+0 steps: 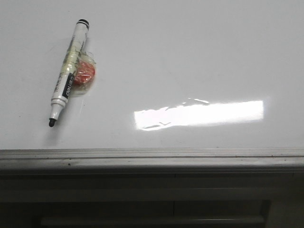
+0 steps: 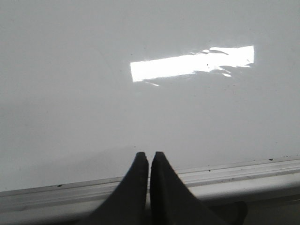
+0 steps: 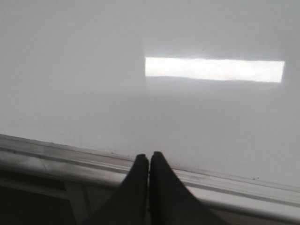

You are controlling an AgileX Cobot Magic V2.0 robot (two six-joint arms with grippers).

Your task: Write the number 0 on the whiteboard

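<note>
The whiteboard [image 1: 190,57] is a glossy white board with a grey metal frame edge [image 1: 152,154] along its near side. No drawn number 0 shows on it. An uncapped black-tipped marker [image 1: 69,71] lies at the board's left, tip toward the near edge, with a small orange piece in clear wrap [image 1: 84,73] stuck beside it. My left gripper [image 2: 149,155] is shut and empty, its tips over the board just past the frame edge [image 2: 234,168]. My right gripper [image 3: 149,156] is shut and empty over the frame edge [image 3: 70,157]. Neither gripper shows in the front view.
A bright rectangular light glare [image 1: 199,114] lies on the board right of centre; it also shows in the left wrist view [image 2: 192,63] and the right wrist view [image 3: 213,69]. Below the frame is a dark table front [image 1: 152,199].
</note>
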